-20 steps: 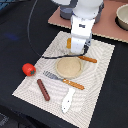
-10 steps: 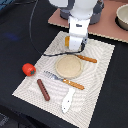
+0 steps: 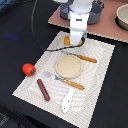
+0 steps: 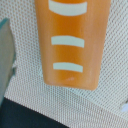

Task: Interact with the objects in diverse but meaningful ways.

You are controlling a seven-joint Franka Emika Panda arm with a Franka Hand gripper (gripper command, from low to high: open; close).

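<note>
1. your gripper [image 3: 76, 42] sits low over the bread loaf [image 4: 71, 42] at the mat's [image 3: 30, 82] 12 o'clock; i cannot tell its opening.
2. a sideways nudge could skid the loaf into the plate [image 3: 69, 66].

From up high the exterior view looks down across the whole placemat [image 3: 67, 67], with the arm [image 3: 77, 20] standing at twelve o'clock. The wrist view sits very close, facing straight down onto woven cloth and an orange loaf [image 4: 70, 40]. Both probably share the mat's far edge, though the close shot is blurry.
</note>
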